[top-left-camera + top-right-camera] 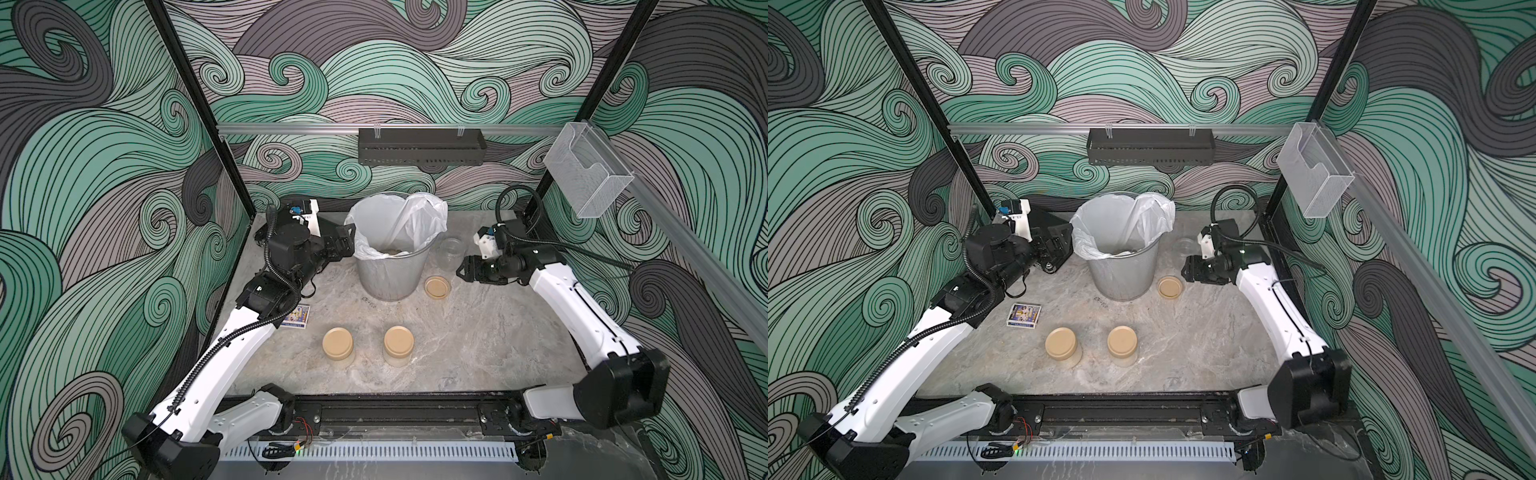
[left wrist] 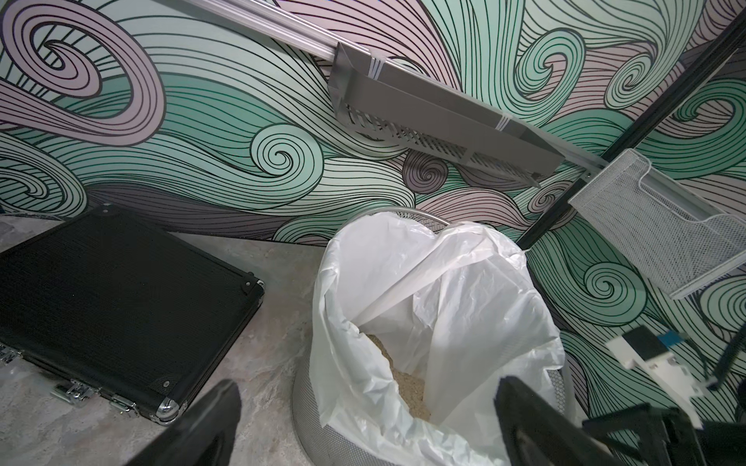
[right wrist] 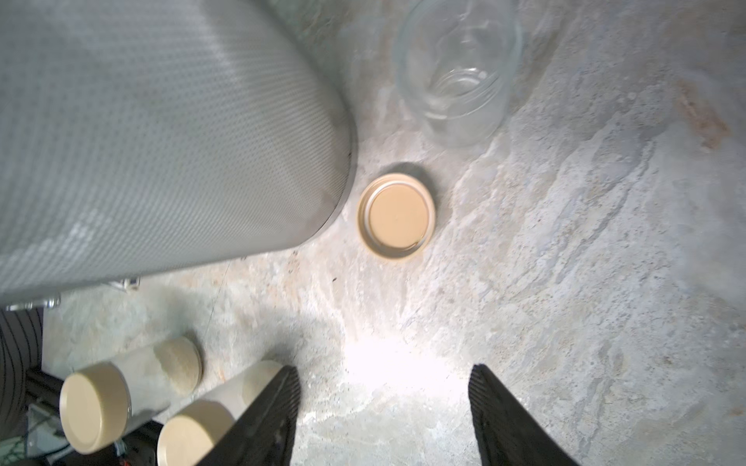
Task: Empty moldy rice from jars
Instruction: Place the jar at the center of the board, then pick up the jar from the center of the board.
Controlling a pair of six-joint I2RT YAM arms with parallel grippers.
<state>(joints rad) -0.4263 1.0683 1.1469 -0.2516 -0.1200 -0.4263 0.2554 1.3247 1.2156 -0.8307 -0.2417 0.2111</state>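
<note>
Right gripper (image 1: 462, 269), in both top views, hovers low over the right side of the stone-patterned surface (image 1: 478, 340). Its jaws are apart and hold nothing. It points toward an empty jar (image 1: 451, 253), which stands upright and lidless just beside a metal mesh bin (image 1: 390, 274). The bin has a white liner (image 1: 419, 220) and stands midway along the far edge. A loose lid (image 1: 436, 286) lies rim up at the foot of the bin, nearer than the empty jar. Left gripper (image 1: 348, 239) is on the bin's other side, close to its rim. Toward the near edge, a closed jar (image 1: 338, 343) and a second closed jar (image 1: 398, 340) stand upright side by side, not touching, with tan lids on. A small card box (image 1: 1023, 315) lies flat near the left arm.

Left wrist view: the left gripper (image 2: 365, 387) has its jaws wide apart with nothing between them, facing the bin's (image 2: 311, 419) open mouth. Rice (image 2: 403, 383), pale beige grains, lies at the bottom of the liner. A black case (image 2: 121, 290) lies flat beside the bin, by the far edge.

Right wrist view: the right gripper (image 3: 383, 369) has its jaws spread over bare surface. Ahead, the loose lid (image 3: 396, 218) lies just beside the bin's base. Beyond it is the empty jar (image 3: 460, 68), clear with nothing inside. Off to one side are the two closed jars, slightly blurred, with rice (image 3: 177, 365) showing through a clear wall.
</note>
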